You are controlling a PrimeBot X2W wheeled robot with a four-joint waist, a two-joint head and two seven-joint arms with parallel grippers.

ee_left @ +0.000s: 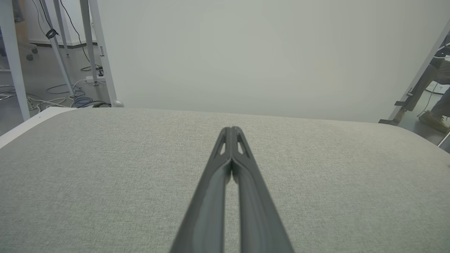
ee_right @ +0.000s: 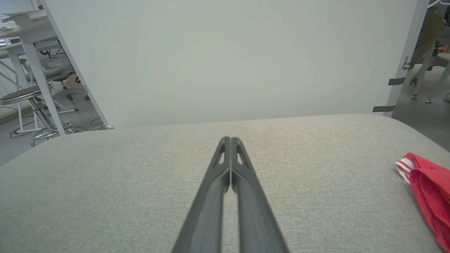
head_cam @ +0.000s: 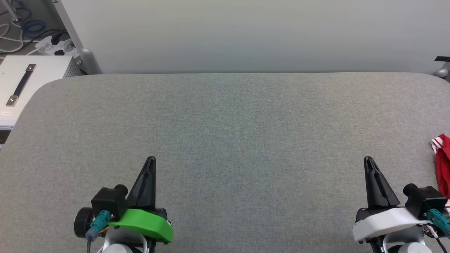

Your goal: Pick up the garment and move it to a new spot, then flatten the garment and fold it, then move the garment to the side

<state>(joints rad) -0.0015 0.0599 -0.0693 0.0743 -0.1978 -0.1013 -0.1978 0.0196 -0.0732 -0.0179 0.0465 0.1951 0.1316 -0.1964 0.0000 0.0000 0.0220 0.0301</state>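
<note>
The garment (head_cam: 443, 163) is a red cloth with white-and-red striped trim, lying at the far right edge of the grey table; most of it is cut off by the head view's border. The right wrist view has the garment (ee_right: 429, 189) at its right edge. My left gripper (head_cam: 151, 160) rests at the lower left, shut and empty, its tips (ee_left: 231, 130) pressed together above bare table. At the lower right my right gripper (head_cam: 368, 160) is likewise shut with nothing in it, tips (ee_right: 230, 140) touching, a short way left of the garment.
The grey padded table (head_cam: 232, 126) spans the head view, with a pale wall panel (head_cam: 246, 35) behind its far edge. A white box with a black handle (head_cam: 24, 84) and cables (head_cam: 31, 31) sit beyond the left corner. Stools (ee_right: 31, 102) and table legs stand past the table.
</note>
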